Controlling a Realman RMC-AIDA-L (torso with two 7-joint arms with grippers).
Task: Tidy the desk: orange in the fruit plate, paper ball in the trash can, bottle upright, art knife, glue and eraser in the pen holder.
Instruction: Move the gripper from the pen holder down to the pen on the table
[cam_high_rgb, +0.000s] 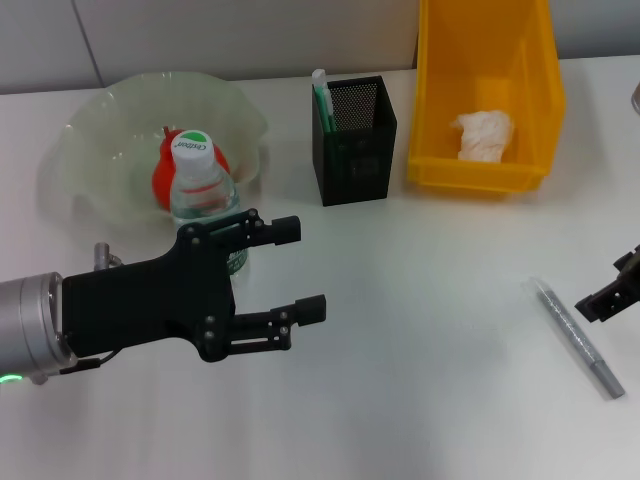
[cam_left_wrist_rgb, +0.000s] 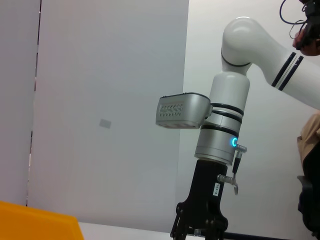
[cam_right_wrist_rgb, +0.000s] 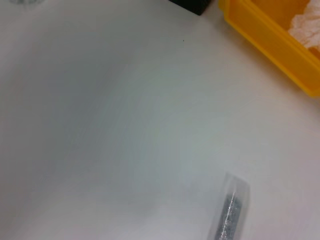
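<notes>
bottle (cam_high_rgb: 204, 195) upright; left gripper (cam_high_rgb: 305, 270) jaws wide apart, holding nothing.

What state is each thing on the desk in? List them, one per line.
Bottle: upright, cap on, in front of the fruit plate.
Red fruit: in the fruit plate.
Paper ball: in the trash can.
Pen holder: upright, something white inside.
Grey pen-like stick: lying flat on the desk.
Left gripper: open, empty.
Right gripper: beside the stick.

A lab: white desk (cam_high_rgb: 420, 330), bare grey walls (cam_left_wrist_rgb: 100, 100), robot arm (cam_left_wrist_rgb: 225, 125).
</notes>
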